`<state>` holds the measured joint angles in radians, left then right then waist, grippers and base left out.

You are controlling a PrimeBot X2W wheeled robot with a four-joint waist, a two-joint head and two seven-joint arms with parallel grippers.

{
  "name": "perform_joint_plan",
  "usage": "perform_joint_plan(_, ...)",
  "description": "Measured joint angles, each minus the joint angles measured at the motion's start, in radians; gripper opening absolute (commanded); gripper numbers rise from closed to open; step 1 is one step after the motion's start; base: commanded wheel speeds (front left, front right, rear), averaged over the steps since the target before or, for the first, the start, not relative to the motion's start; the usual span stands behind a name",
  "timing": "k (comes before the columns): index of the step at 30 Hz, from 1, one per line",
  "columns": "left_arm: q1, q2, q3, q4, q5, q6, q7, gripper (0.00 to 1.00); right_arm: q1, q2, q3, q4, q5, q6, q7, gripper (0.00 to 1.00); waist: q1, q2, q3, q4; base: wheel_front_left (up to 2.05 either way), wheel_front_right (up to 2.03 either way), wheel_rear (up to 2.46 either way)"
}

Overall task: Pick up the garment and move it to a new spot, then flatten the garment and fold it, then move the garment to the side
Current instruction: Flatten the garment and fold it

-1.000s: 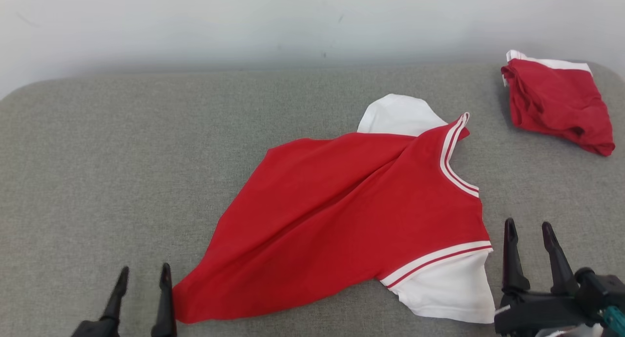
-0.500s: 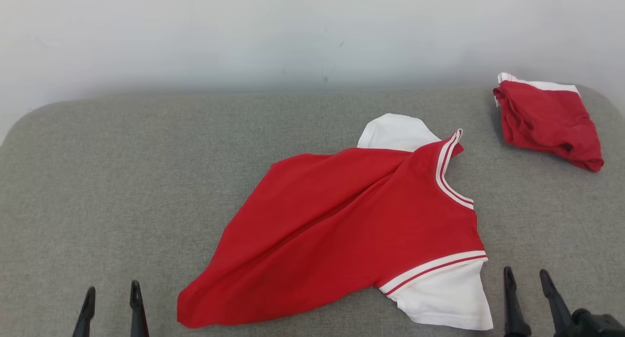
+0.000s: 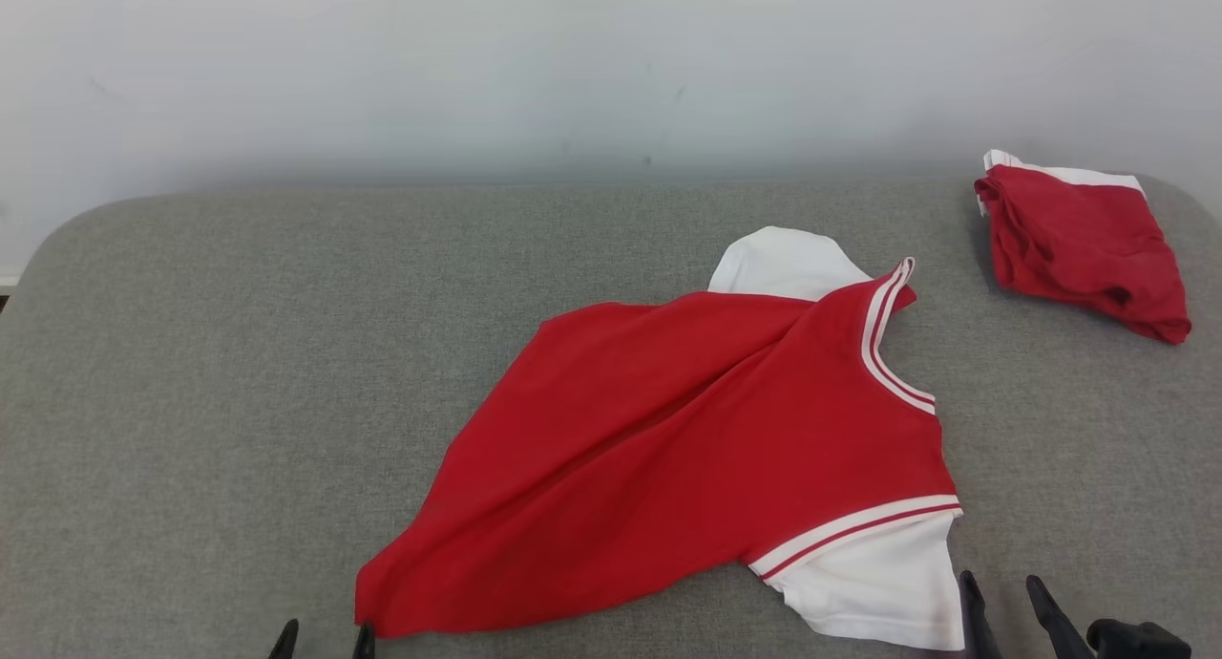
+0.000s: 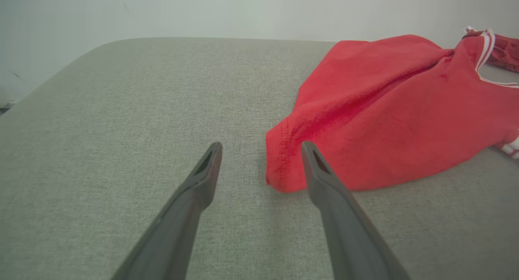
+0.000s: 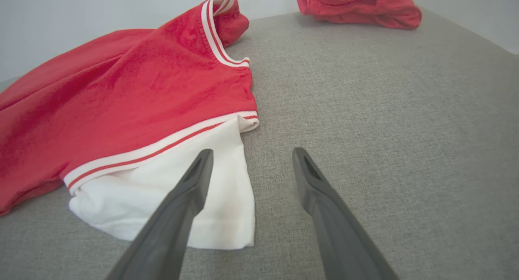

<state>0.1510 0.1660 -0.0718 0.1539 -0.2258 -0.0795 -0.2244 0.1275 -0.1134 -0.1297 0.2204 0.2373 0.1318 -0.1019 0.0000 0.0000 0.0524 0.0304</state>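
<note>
The garment (image 3: pixel 687 449) is a red T-shirt with white sleeves and white-striped collar, lying spread but creased in the middle of the grey padded table (image 3: pixel 239 353). My left gripper (image 3: pixel 323 632) is open at the bottom edge, just left of the shirt's hem corner (image 4: pixel 279 166); the corner lies between the fingertips in the left wrist view (image 4: pixel 261 144). My right gripper (image 3: pixel 1000 587) is open beside the near white sleeve (image 5: pixel 194 203), empty, with its left finger over the sleeve in the right wrist view (image 5: pixel 250 151).
A second red garment (image 3: pixel 1084 244), folded into a bundle, lies at the table's far right corner, also seen at the top of the right wrist view (image 5: pixel 357 6). A pale wall (image 3: pixel 573 67) stands behind the table. The table's left third is bare fabric.
Both grippers have drawn back toward the bottom edge, so only their fingertips remain. The camera has tilted, shifting the scene down. The shirt itself lies as before.
</note>
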Motion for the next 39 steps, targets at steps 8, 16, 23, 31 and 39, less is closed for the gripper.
perform_joint_plan(8, -0.074, -0.008, -0.077, 0.111, -0.019, -0.032, 0.002, 1.00, -0.051, -0.011, 0.017, 0.074, -0.005, 0.000, 0.040, 1.00, 0.0000, 0.0000, 0.020, 0.017, 0.00, 0.00, 0.00)
perform_joint_plan(16, -0.188, -0.017, -0.094, 0.322, -0.051, -0.043, -0.022, 1.00, -0.066, -0.008, 0.047, 0.142, -0.002, 0.000, 0.069, 1.00, 0.0000, 0.0000, 0.034, 0.020, 0.00, 0.00, 0.00)
perform_joint_plan(23, -0.254, -0.033, -0.132, 0.464, -0.095, -0.046, -0.034, 0.00, -0.072, -0.005, 0.076, 0.150, 0.019, 0.000, 0.094, 0.00, 0.0000, 0.0000, 0.036, 0.007, 0.00, 0.00, 0.00)
perform_joint_plan(31, -0.252, -0.016, -0.114, 0.406, -0.129, -0.052, -0.037, 0.00, -0.075, -0.003, 0.097, 0.076, 0.067, 0.000, 0.073, 0.00, 0.0000, 0.0000, 0.027, -0.002, 0.00, 0.00, 0.00)
perform_joint_plan(39, -0.216, 0.023, -0.069, 0.152, -0.123, -0.044, -0.022, 0.00, -0.110, -0.017, 0.129, -0.148, 0.133, 0.000, 0.105, 0.00, 0.0000, 0.0000, 0.025, -0.013, 0.00, 0.00, 0.00)
